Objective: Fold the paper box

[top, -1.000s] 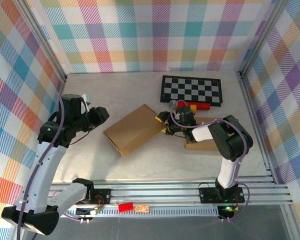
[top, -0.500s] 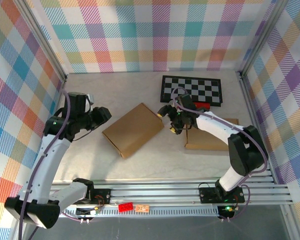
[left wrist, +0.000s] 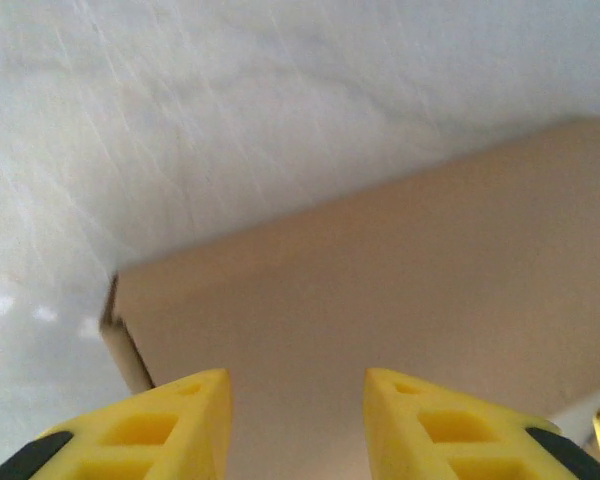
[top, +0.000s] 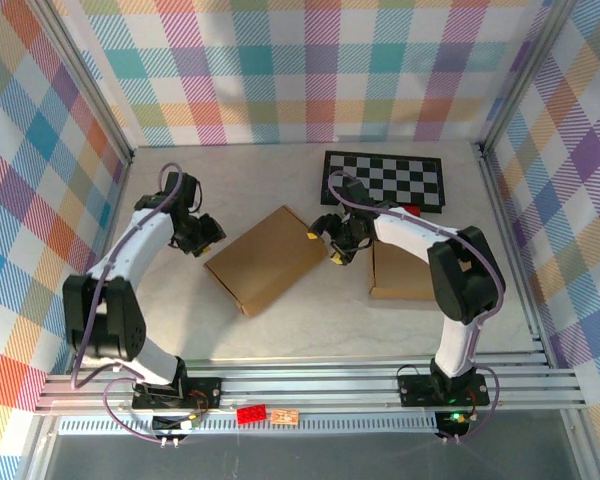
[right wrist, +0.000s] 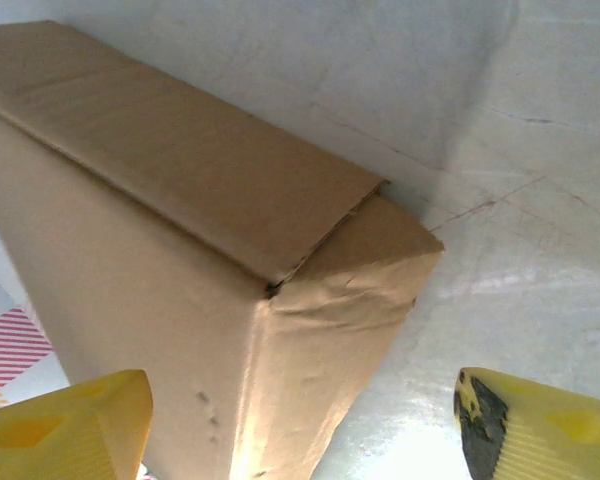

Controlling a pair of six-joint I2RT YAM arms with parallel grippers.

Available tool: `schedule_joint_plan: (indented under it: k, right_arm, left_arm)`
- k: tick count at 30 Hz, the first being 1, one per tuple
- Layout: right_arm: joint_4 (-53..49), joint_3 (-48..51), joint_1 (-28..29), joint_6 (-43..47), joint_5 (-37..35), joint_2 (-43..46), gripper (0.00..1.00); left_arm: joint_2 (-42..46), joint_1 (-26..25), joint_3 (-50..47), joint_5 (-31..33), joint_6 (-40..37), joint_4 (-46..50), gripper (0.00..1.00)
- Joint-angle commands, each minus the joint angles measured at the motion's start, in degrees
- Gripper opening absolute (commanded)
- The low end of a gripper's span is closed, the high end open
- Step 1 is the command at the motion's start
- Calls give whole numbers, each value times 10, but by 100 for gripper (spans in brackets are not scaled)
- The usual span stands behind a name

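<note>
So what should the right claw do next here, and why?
Probably nudge the right claw forward against the box end: its jaws stand open beside it, and that end flap looks creased, with a gap at the seam.

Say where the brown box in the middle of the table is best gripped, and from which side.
Grip the box across its thin height at a short end, coming in low from the side. It lies flat, and its broad top looks too wide for the jaws. The open right gripper faces the closed end flap; the left gripper points at it from the left.
</note>
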State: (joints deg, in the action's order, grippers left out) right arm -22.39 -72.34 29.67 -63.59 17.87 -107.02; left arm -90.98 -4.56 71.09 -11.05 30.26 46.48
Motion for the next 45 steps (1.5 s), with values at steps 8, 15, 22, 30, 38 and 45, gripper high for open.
schedule_joint_plan:
  k: [8,15,22,30,38,45]
  right_arm:
    - [140,24,2,-11,46,-49,69]
    - [301,104,3,-52,55,-52,47]
    - [338,122,3,-61,56,-49,36]
    - [293,126,2,-41,37,13,55]
    - [211,158,-30,13,10,120,70]
    - [58,179,-64,93,-78,279,99]
  left_arm:
    - [-170,3,69,-71,-69,-30,33]
    - [-192,-37,53,-97,-75,-56,31]
    - [-194,-53,50,-102,-71,-63,31]
    - [-176,-52,91,-77,-86,-28,35]
    - [-99,-52,119,-16,-75,-4,38]
    - [53,-53,49,10,-29,-65,47]
